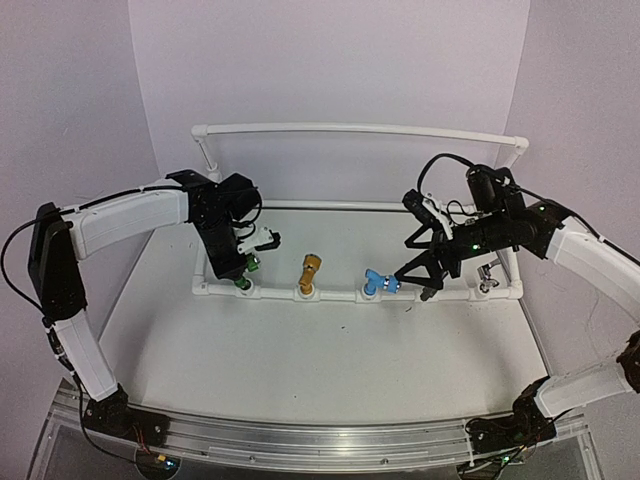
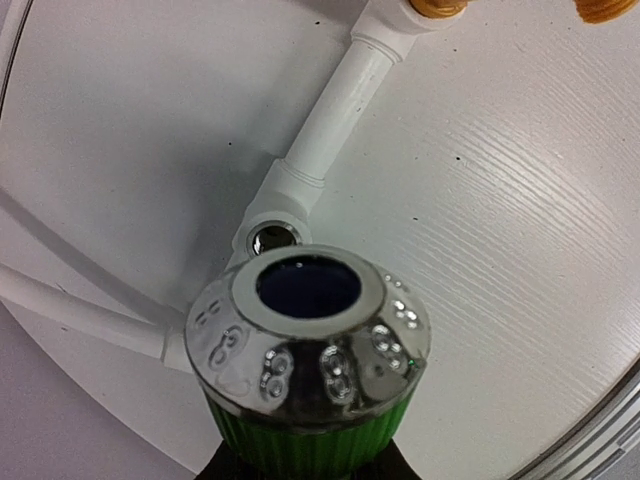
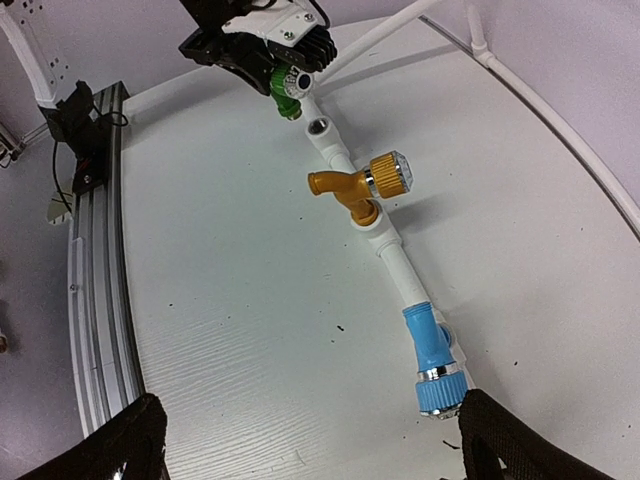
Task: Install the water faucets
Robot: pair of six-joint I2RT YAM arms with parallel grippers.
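My left gripper (image 1: 243,262) is shut on the green faucet (image 2: 310,400), whose chrome head fills the left wrist view. The faucet hangs just above an empty socket (image 2: 270,238) at the left end of the white front pipe (image 1: 335,294). The golden-orange faucet (image 1: 311,272) and the blue faucet (image 1: 377,283) sit in the pipe further right. My right gripper (image 3: 315,445) stands open, its fingers wide apart, with one fingertip (image 3: 500,445) beside the blue faucet (image 3: 432,360) and nothing between them. A shiny silver faucet (image 1: 487,276) stands near the pipe's right end.
The white pipe frame (image 1: 360,129) forms a rectangle on the white table, with a raised back rail. An aluminium rail (image 1: 320,440) runs along the near edge by the arm bases. White walls close in the left, right and back.
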